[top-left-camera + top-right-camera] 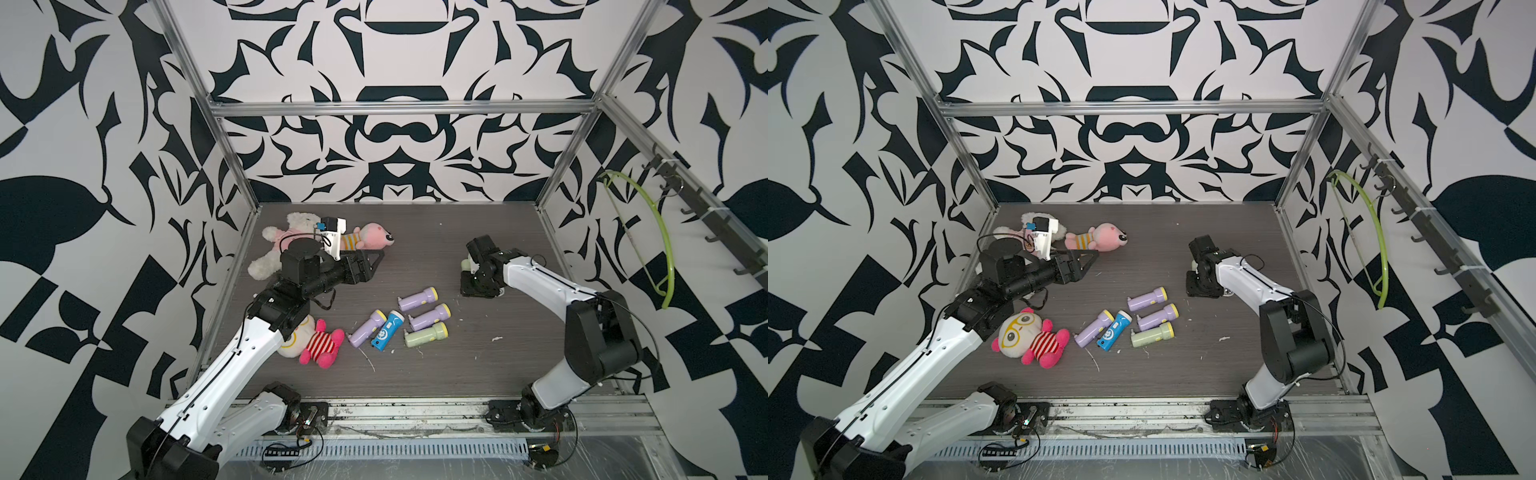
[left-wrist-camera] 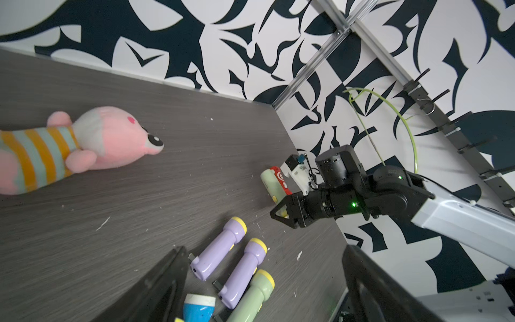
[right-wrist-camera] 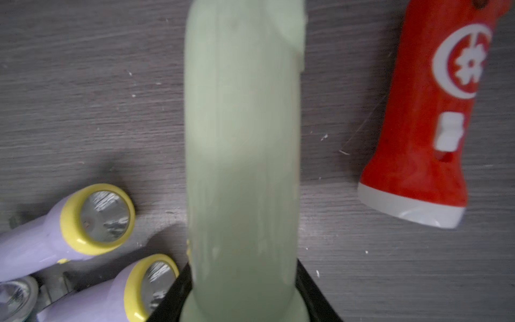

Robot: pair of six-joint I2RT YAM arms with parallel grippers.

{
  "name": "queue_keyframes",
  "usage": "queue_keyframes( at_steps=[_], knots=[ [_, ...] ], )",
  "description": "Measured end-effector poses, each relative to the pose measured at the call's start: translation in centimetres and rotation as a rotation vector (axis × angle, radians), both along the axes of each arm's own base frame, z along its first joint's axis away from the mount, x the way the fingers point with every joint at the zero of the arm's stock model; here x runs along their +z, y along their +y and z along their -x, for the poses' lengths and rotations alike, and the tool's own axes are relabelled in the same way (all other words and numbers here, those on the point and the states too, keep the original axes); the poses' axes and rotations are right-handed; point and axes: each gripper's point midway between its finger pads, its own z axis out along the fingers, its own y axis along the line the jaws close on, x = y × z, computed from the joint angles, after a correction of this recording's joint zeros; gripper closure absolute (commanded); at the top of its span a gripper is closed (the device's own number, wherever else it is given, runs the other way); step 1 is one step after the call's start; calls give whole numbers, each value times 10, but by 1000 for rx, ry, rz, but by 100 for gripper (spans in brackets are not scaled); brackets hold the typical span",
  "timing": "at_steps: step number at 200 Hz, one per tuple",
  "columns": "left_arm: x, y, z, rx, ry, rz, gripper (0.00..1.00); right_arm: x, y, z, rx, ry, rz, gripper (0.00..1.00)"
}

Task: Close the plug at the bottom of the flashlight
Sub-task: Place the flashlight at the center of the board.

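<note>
My right gripper is shut on a pale green flashlight, near its flared head, low over the table's back right. The body points away from the wrist; I cannot make out the plug on its far end. In a top view that gripper covers most of it. My left gripper hangs open and empty at the back left, apart from the held flashlight. Its fingers frame several flashlights lying on the table: purple ones, a green one and a blue one, with dark plugs sticking out.
A red flashlight lies right beside the held one. A pink plush and a white plush lie at the back left. A doll in red stripes lies at the front left. A green hanger hangs on the right wall.
</note>
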Motion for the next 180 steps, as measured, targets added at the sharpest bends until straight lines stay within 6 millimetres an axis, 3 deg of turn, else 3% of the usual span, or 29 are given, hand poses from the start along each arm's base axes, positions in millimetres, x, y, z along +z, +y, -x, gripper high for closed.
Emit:
queue_keyframes(
  at_steps=[41, 93, 142, 180],
  knots=[
    [-9, -2, 0, -17, 16, -23, 9, -27, 0, -15, -17, 52, -19, 96],
    [-11, -3, -1, -20, 17, -31, 9, -37, -10, -30, -48, 61, 10, 90],
    [-20, -7, -5, -29, 49, -36, 9, -41, -17, -33, -62, 69, 28, 56],
    [-25, -10, -6, -34, 79, -29, 9, -42, -22, -34, -69, 69, 33, 46]
  ],
)
